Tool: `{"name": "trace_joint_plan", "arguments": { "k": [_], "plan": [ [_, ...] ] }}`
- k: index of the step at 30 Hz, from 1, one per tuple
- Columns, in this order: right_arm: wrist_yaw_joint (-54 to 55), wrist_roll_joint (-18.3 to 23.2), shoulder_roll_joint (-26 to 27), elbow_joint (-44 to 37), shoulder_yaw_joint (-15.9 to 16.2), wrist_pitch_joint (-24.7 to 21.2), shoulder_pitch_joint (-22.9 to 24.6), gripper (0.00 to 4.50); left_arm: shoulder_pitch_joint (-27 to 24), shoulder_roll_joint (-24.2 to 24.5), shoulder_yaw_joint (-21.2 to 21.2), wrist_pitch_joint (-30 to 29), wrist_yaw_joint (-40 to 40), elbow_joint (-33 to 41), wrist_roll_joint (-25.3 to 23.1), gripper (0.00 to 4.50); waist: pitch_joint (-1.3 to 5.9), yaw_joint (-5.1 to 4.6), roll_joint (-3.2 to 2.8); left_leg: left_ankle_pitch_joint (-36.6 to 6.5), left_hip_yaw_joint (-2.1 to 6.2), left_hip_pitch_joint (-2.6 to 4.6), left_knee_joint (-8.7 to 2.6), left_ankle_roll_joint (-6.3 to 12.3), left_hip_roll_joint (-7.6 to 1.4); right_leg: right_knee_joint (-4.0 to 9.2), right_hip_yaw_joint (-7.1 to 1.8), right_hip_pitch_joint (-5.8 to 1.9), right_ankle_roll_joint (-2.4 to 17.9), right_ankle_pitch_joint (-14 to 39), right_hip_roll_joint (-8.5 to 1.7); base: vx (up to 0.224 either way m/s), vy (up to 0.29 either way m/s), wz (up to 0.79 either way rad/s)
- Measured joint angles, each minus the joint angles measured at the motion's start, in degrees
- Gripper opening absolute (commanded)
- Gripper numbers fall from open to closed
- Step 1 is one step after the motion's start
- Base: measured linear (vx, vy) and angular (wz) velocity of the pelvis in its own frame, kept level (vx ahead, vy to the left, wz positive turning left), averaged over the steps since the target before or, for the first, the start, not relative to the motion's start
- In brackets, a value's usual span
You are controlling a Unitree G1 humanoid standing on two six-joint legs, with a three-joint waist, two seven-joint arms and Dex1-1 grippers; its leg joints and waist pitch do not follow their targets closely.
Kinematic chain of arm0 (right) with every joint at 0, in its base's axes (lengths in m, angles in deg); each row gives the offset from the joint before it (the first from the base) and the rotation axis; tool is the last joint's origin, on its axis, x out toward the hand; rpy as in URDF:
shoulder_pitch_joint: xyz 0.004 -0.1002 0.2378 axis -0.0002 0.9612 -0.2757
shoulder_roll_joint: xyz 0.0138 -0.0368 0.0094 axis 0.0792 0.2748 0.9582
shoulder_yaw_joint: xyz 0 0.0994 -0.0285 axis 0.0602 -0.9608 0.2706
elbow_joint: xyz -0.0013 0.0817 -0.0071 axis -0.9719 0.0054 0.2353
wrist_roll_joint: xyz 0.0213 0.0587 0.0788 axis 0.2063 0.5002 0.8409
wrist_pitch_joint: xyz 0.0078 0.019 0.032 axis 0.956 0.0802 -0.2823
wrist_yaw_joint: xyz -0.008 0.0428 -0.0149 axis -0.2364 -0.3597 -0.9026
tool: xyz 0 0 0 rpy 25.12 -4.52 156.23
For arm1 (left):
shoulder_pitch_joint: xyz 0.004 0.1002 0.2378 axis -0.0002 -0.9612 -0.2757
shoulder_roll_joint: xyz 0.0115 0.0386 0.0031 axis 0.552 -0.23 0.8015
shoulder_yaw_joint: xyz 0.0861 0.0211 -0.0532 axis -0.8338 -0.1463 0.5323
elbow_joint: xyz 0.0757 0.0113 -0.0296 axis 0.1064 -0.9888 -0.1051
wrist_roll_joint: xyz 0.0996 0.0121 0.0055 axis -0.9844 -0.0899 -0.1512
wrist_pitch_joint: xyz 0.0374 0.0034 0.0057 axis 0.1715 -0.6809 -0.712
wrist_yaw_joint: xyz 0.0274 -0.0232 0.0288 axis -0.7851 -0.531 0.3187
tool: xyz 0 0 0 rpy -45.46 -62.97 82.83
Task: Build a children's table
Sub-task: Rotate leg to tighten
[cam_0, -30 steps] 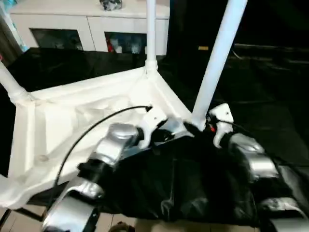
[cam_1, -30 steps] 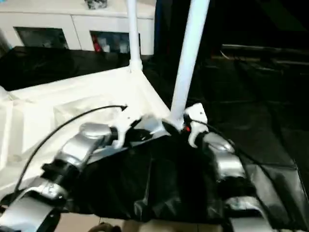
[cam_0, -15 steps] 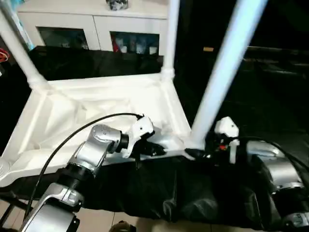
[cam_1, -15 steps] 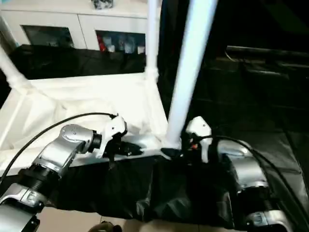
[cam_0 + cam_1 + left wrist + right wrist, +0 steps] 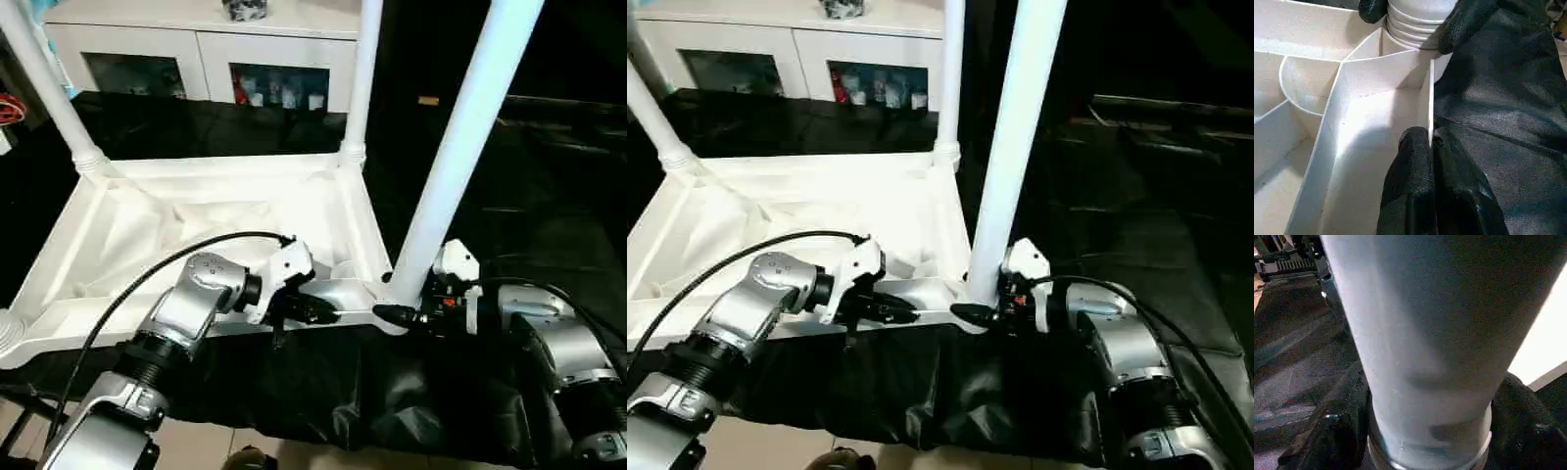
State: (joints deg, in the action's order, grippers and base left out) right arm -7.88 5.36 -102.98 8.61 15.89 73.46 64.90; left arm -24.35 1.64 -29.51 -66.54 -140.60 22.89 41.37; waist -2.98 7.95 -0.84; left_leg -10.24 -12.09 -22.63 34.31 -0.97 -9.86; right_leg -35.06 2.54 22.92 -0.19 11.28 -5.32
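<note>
White plastic rectangular tabletop (image 5: 196, 225) lay inverted on black cloth (image 5: 323, 392). Three tapered white legs seated, fourth corner partly seen. Left gripper (image 5: 1422, 147) pinched rim; right gripper (image 5: 972, 311) straddled nearest leg (image 5: 456, 147), grip unclear.

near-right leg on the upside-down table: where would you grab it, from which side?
Low on the leg, just above its corner socket, from the robot's side: it is round and upright, and the right gripper already has its fingers either side there.

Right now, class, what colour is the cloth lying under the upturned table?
Black. The cloth under the white table shows best in the left eye view.
</note>
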Motion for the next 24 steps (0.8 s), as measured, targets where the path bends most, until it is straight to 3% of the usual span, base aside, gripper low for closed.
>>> {"name": "trace_joint_plan", "arguments": {
  "k": [4, 7, 11, 17, 18, 22, 24],
  "plan": [
    [2.0, 0.0, 0.9, 0.1, -0.5, -0.1, 0.3, 2.72, 0.0, -0.5, 0.0, -0.4, 1.8, 0.0, -0.1, 0.00, 0.00, 0.03, -0.01, 0.0, 0.00, 0.02, 0.00, 0.00, 0.00, -0.03, -0.01, -0.01, 0.0, 0.0, 0.00, 0.000, 0.000, 0.00],
    [9.7, -1.6, 4.2, 2.7, -2.7, 0.7, -0.5, 2.72, 0.0, -2.7, 1.4, -1.3, 7.5, -1.0, -1.2, 0.00, 0.01, -0.20, 0.04, 0.0, 0.00, 0.11, 0.03, -0.02, 0.00, -0.09, -0.03, -0.06, 0.1, 0.0, 0.00, 0.000, 0.000, 0.00],
    [25.1, -4.0, 9.7, 10.0, -5.5, 1.6, -5.2, 2.70, 2.6, -8.1, 3.2, -4.5, 18.2, -4.5, -2.5, 0.00, 0.01, -1.67, 0.03, 0.0, 0.00, 0.15, 0.04, -0.10, 0.04, -0.03, -0.08, -0.09, 0.2, -0.1, -0.01, 0.000, 0.000, 0.00],
    [35.6, -4.5, 13.4, 13.4, -8.3, 1.7, -7.8, 2.70, 4.2, -12.2, 4.0, -6.0, 25.8, -6.5, -2.9, 0.00, 0.11, -1.65, -0.13, 0.1, 0.00, 0.12, -0.03, -0.08, 0.04, 0.01, -0.04, -0.07, 0.1, -0.1, -0.01, 0.000, 0.000, 0.00],
    [36.0, -4.6, 13.8, 13.7, -8.7, 2.0, -7.9, 3.26, 4.2, -12.4, 4.1, -6.0, 26.1, -6.5, -2.9, 0.00, 0.14, -1.60, -0.18, 0.1, 0.00, 0.12, -0.03, -0.08, 0.04, 0.02, -0.04, -0.06, 0.1, -0.1, -0.01, 0.000, 0.000, 0.00],
    [36.6, -4.7, 14.8, 14.6, -9.2, 3.9, -8.0, 3.46, 4.2, -12.4, 4.1, -5.7, 26.5, -6.3, -3.1, 0.00, 0.18, -1.63, -0.35, 0.1, 0.00, 0.05, -0.03, -0.07, 0.04, 0.06, -0.03, -0.02, 0.1, 0.0, -0.01, 0.000, 0.000, 0.00],
    [36.4, -4.7, 14.8, 14.4, -9.0, 4.3, -7.7, 3.85, 3.4, -12.2, 4.1, -5.3, 26.5, -5.4, -3.3, 0.00, 0.23, -1.67, -0.57, 0.1, 0.00, 0.05, -0.03, -0.07, 0.04, 0.09, -0.03, -0.04, 0.1, 0.0, -0.01, 0.000, 0.000, 0.00]
  ]
}}
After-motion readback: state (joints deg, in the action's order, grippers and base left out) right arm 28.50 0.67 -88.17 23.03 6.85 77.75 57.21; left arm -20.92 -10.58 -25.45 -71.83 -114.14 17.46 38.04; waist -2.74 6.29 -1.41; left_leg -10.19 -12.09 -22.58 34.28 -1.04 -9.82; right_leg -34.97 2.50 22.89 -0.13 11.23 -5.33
